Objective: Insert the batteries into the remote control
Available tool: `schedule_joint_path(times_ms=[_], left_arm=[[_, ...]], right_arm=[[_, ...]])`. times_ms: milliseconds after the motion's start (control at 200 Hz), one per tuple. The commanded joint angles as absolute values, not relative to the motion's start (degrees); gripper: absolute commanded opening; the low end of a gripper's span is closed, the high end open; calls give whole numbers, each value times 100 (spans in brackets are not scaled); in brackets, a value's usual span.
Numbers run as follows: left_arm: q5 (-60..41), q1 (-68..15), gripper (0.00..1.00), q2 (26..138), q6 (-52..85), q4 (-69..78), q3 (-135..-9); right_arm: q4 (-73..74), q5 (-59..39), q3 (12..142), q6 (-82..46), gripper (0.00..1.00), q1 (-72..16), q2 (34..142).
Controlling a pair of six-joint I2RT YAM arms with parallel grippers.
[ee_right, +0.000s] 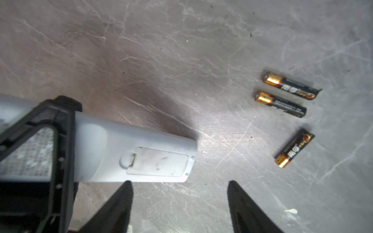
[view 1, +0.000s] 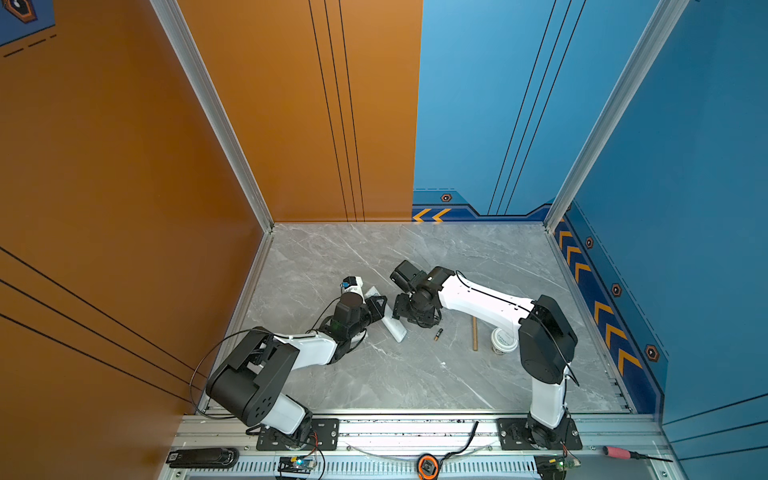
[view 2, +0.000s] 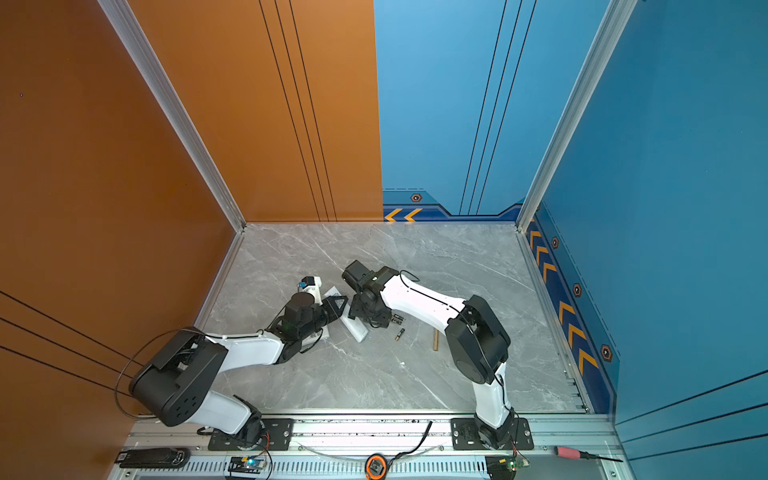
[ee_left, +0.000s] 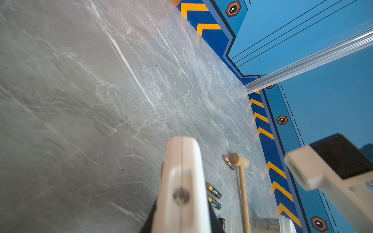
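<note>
Left jaws pinch the white remote [ee_right: 125, 149] across its middle. I see its back facing up, with the battery door [ee_right: 159, 161] shut. Right jaws are spread wide with nothing between them, over the bench [ee_right: 161, 50] just beside the remote's free end. Three batteries lie loose on the bench near the right jaws: first battery [ee_right: 290, 85] and second battery [ee_right: 280, 105] side by side, third battery [ee_right: 293, 148] a little apart and angled. Fourth battery [ee_left: 228, 162] lies just beside the head of the wooden mallet [ee_left: 242, 181].
</note>
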State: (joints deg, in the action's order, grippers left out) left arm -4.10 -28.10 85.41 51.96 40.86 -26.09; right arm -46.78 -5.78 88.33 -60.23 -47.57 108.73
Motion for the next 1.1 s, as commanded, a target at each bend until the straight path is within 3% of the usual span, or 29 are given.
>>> schedule_joint_path(times_ms=[0, 195, 536, 1096], left_arm=[[-397, -2639, 0, 8163, 5083, 3781, -2447], [-253, -2551, 0, 7202, 4965, 2898, -2964], [-9, -2563, 0, 6658, 4852, 2195, -3470], [127, -2681, 0, 6687, 4814, 2204, -3491]], right_arm=[[-4266, -785, 8472, -6661, 83, -4580, 10253], [-3894, -873, 8398, -7141, 100, -4513, 9813], [-3624, -1105, 8961, -7203, 100, -4691, 10243], [-3576, -1222, 8762, -7194, 89, -4755, 10488]])
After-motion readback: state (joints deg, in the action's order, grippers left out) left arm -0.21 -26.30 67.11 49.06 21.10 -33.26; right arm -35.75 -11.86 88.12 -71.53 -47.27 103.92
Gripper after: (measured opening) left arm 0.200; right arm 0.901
